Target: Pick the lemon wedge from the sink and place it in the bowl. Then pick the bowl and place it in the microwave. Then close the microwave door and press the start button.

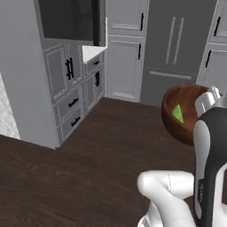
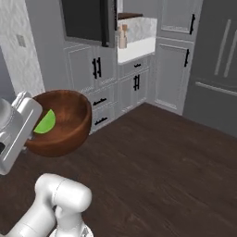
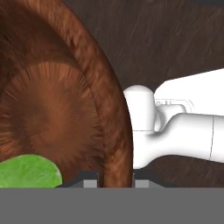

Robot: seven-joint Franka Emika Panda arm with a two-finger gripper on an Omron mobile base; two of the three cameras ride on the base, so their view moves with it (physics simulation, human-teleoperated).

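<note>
The dark reddish-brown wooden bowl (image 1: 177, 128) (image 2: 65, 134) (image 3: 48, 113) hangs tilted in the air above the dark wood floor. The bright green lemon wedge (image 1: 178, 113) (image 2: 45, 121) (image 3: 28, 171) lies inside it. My gripper (image 1: 206, 99) (image 2: 28, 115) (image 3: 115, 183) is shut on the bowl's rim, one finger inside and one outside. The microwave's near-black glass front (image 1: 71, 17) (image 2: 88, 18) is high up, to the left and well beyond the bowl; I cannot tell whether its door stands open. The sink is out of view.
Grey panelled cabinets with black handles (image 1: 71, 80) (image 2: 97, 69) stand below the microwave. A white counter (image 2: 136, 46) carries small bottles (image 2: 122, 37). A tall grey fridge (image 1: 177, 44) (image 2: 217, 60) stands at the back. The wood floor (image 1: 88, 168) lies open between them.
</note>
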